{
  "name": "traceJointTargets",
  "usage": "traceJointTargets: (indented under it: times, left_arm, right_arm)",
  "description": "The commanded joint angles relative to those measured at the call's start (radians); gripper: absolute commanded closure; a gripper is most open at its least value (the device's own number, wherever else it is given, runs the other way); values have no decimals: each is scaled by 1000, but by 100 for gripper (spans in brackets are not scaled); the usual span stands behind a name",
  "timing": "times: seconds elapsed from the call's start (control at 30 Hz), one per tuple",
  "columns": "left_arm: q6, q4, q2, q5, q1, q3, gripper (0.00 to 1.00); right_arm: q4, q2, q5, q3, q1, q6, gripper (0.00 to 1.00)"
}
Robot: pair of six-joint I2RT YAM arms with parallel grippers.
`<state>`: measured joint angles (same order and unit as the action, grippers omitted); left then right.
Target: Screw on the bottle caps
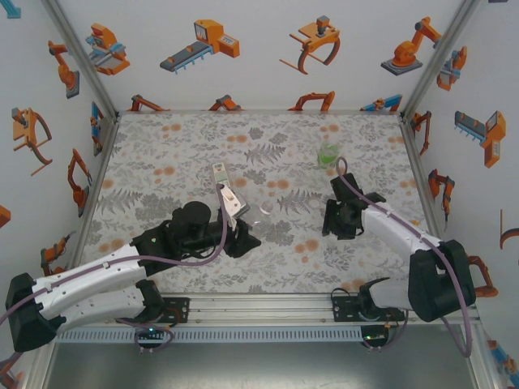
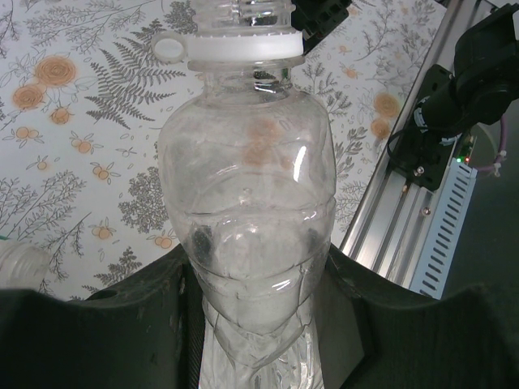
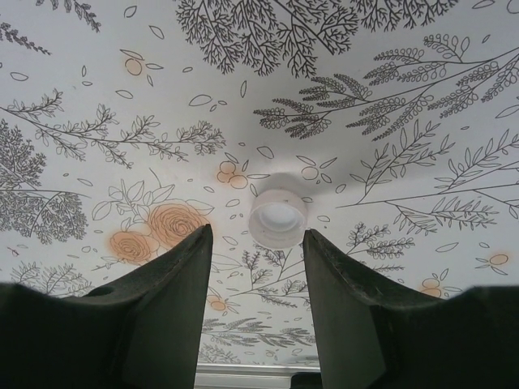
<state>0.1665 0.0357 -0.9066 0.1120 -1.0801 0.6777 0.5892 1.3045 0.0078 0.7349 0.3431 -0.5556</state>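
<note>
At the bottom of the left wrist view, the left gripper [image 2: 259, 332] has its dark fingers [image 2: 122, 324] pressed against both sides of the plain bottle [image 2: 247, 203], clamping its lower body. The bottle's neck points to the top of the frame, and a white collar ring [image 2: 243, 47] sits around it. In the overhead view this bottle is near the centre of the floral table [image 1: 178, 146], its neck aimed towards the right side of the frame.

In the right wrist view, the right gripper [image 3: 257, 237] has its two fingers [image 3: 174, 308] spread apart with nothing between them. A white cap [image 3: 278, 217] lies on the table just beyond the fingertips, in front of the gap and a little towards the right-hand finger. I cannot tell whether it touches that finger.

In the overhead view, a bottle with a white-and-green label [image 1: 227, 190] is just above the left gripper, slightly left of centre. A green-labelled bottle [image 1: 328, 152] stands in the upper right of the table, well apart from both grippers.
</note>
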Motion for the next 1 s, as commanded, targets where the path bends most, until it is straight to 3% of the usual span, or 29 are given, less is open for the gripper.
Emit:
traceJointTargets:
  times: [0.0, 0.8, 0.97]
  left_arm:
    - [-2, 5, 9, -3, -2, 25, 100]
    - [-2, 31, 29, -19, -2, 28, 100]
    - [-1, 21, 21, -12, -3, 27, 100]
  right_arm:
    - [-17, 18, -10, -12, -10, 12, 53]
    - [-53, 50, -46, -33, -21, 8, 57]
    - [-76, 78, -158, -3, -21, -15, 59]
